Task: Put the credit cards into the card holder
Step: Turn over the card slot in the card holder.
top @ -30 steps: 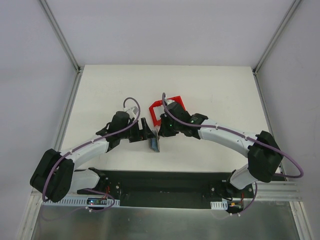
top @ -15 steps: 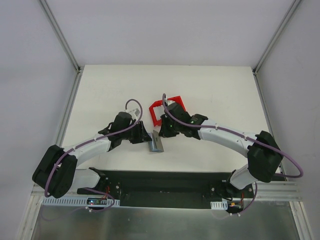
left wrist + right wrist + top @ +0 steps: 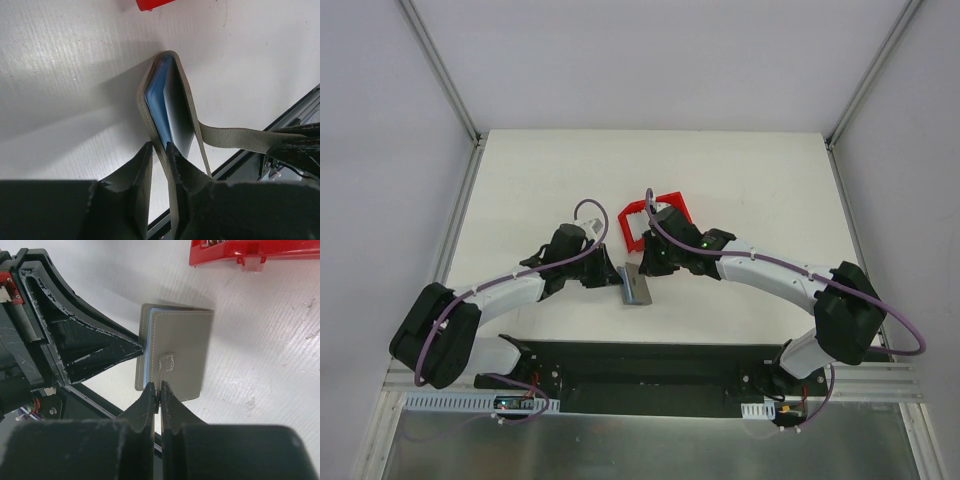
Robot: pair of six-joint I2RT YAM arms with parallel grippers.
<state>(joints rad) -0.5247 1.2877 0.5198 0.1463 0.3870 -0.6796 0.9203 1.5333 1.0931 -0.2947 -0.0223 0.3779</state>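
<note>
Pinching one cover flap of the card holder (image 3: 177,110), centre frame, between narrow-set left gripper (image 3: 160,151) fingers; clamping its strap in tightly closed right gripper (image 3: 159,388); resting just below red bin (image 3: 632,212).

One card holder (image 3: 180,340), one red bin (image 3: 225,255) at its one o'clock, one left gripper (image 3: 159,147), one right gripper (image 3: 159,385), two in all, one table (image 3: 260,365)
</note>
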